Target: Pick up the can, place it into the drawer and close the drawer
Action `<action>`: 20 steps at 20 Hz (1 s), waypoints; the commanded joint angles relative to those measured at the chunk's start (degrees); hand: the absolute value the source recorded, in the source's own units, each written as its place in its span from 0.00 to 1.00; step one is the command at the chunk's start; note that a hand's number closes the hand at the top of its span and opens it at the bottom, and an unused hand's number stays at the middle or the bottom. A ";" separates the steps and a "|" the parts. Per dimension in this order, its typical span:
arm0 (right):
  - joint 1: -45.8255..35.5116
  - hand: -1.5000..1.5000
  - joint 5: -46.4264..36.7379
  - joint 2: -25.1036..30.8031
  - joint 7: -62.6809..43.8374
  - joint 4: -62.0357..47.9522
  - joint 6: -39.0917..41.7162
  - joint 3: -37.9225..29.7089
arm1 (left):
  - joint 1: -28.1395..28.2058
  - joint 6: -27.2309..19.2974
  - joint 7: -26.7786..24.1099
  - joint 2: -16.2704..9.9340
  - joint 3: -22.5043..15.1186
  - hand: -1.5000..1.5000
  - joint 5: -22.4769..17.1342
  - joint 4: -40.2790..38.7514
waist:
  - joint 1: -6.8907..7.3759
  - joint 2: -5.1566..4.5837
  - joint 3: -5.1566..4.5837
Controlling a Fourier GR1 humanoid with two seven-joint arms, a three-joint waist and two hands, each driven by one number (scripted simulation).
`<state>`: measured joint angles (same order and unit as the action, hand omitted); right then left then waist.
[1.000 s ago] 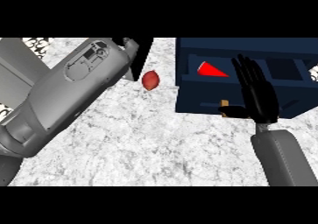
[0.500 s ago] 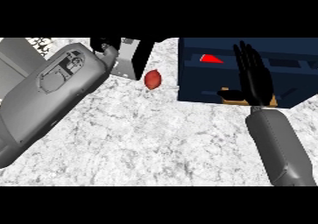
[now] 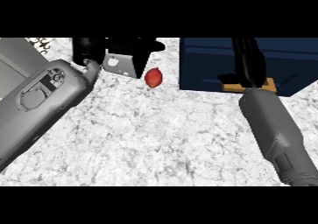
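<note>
The dark blue drawer (image 3: pixel 206 65) stands at the upper right, and only its outer face shows. No can is visible in this view. My right hand (image 3: pixel 248 65) lies flat against the drawer's front with straight fingers pointing up, just above a tan handle (image 3: pixel 271 84). My left hand (image 3: pixel 138 46) sits at the top edge left of centre, fingers relaxed and holding nothing, partly cut off by the view's edge.
A small red oval object (image 3: pixel 153 77) lies on the marbled counter (image 3: pixel 154 140) between my left hand and the drawer. My broad grey left forearm (image 3: pixel 38 100) covers the left side; the right forearm (image 3: pixel 277 131) runs up from the lower right.
The drawer has slid back under my right hand, and the red can seen inside it earlier is now hidden. My left arm has drifted down and left.
</note>
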<state>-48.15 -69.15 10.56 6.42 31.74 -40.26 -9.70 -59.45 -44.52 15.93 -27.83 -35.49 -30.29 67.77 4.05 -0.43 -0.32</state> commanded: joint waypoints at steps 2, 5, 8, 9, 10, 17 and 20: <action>-7.71 0.00 -0.62 -0.15 -0.82 -9.61 -2.39 -1.75 | 4.21 -0.07 -1.26 -0.62 -0.06 0.00 1.49 2.98 | 0.97 -1.00 0.43; -9.25 0.00 0.34 1.89 0.64 -11.86 -2.91 -2.92 | 5.03 -0.24 1.67 -2.78 -0.60 0.00 2.14 8.11 | 1.19 -0.64 0.48; -13.45 0.00 0.34 1.77 -1.15 -13.81 -2.10 -3.51 | 7.13 0.95 -1.69 -1.48 0.06 0.00 2.45 6.13 | 1.20 -1.29 0.45; -13.49 0.00 0.04 0.85 -1.26 -14.79 -2.81 -3.34 | 7.92 0.82 -0.38 -2.49 0.90 0.00 1.78 8.05 | 1.42 -1.06 0.44; -14.58 0.00 0.64 2.44 -0.67 -15.48 -1.68 -4.05 | 8.40 0.24 -1.30 -1.18 0.56 0.00 2.36 7.21 | 1.16 -1.29 0.45; -18.36 0.00 1.51 2.14 0.66 -18.13 -0.19 -5.18 | 11.43 0.67 -2.16 -2.05 0.56 0.00 3.63 10.17 | 1.99 -1.56 0.47; -17.43 0.00 5.86 2.45 6.27 -16.79 -0.62 -8.57 | 12.90 1.32 -3.01 -3.23 1.47 0.00 3.73 10.53 | 1.47 -1.56 0.55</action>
<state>-61.79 -68.20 13.05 8.59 13.95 -41.87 -14.36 -48.33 -43.45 14.13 -30.60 -34.58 -27.04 77.96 4.53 -1.45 0.11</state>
